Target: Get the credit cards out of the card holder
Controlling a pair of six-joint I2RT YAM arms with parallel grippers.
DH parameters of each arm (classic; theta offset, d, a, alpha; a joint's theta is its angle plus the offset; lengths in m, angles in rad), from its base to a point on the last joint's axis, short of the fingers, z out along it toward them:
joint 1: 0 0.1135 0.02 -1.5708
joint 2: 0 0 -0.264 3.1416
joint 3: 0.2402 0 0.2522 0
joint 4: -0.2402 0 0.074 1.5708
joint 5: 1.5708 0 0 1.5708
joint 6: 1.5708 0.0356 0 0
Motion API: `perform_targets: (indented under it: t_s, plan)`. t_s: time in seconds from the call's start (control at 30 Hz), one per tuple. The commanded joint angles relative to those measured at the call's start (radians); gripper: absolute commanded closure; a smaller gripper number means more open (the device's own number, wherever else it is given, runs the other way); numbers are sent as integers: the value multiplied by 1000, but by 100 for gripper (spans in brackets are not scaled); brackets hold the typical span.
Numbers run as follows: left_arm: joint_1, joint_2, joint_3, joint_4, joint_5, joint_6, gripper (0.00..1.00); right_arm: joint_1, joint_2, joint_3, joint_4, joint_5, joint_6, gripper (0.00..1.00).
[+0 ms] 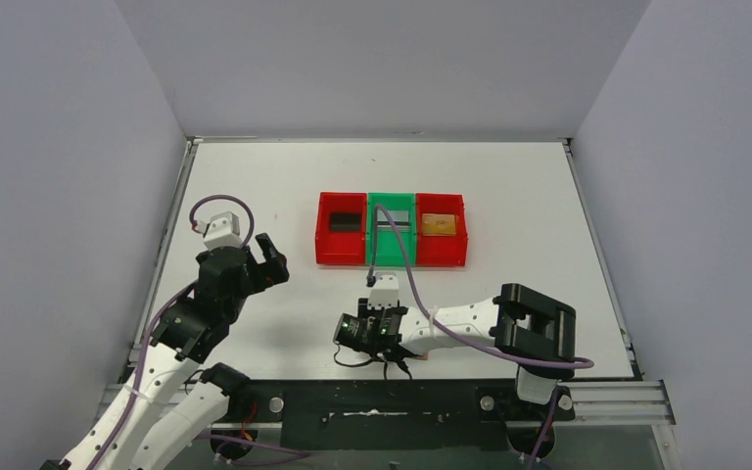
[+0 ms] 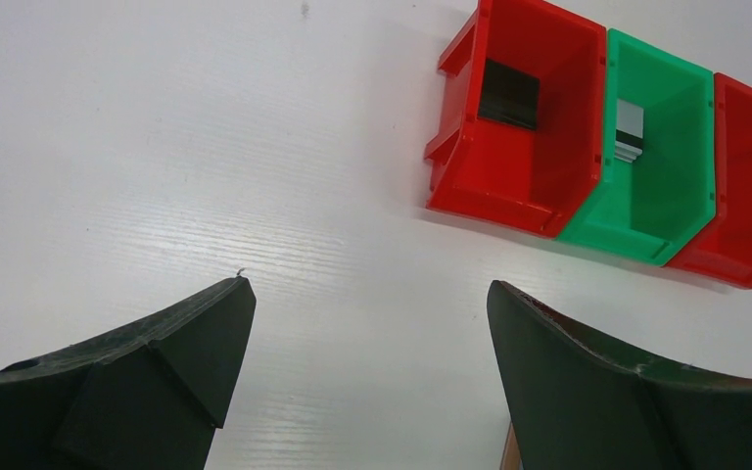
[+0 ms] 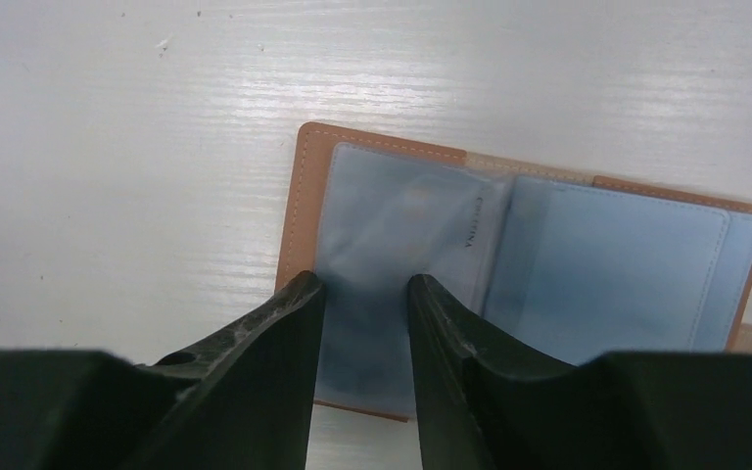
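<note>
Right gripper (image 3: pixel 364 284) stood narrowly parted over the open tan leather bifold card holder (image 3: pixel 548 255).
Its tips sat at the holder's left pale blue pocket. The holder lay flat, near side of the red-green-red plastic bin row (image 1: pixel 341 257). The bins held a black card (image 1: pixel 344 221), a silver-grey card (image 2: pixel 630 130) and a gold-orange card (image 1: pixel 439 224). Left gripper (image 2: pixel 367 294) gaped wide, left of the bins.

Overhead rear view; left wrist, same bins (image 1: pixel 392 255) obliquely; right seemingly nearer.
</note>
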Motion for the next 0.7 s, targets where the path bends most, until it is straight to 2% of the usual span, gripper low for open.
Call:
perform_targets:
  t_s: [0.0, 0.07, 0.2, 0.33, 0.53, 0.67]
  plan:
    - [-4, -3, 4, 19, -3, -2, 9, 9, 47, -39, 4, 0, 46, 69]
    - [-4, 2, 5, 20, -1, -1, 9, 9, 39, -46, 7, 11, 49, 75]
    - [-4, 17, 4, 23, 12, 2, 9, 7, -3, -69, 55, 21, 25, 79]
    - [-8, 36, 3, 25, 25, 3, 9, 1, -92, -126, 184, 4, -35, 83]
    - [-12, 48, -18, 77, 160, 9, 9, -37, -271, -307, 540, -96, -144, 83]
    - [-13, 44, -93, 190, 383, -46, 10, -92, -355, -469, 825, -226, -176, 83]
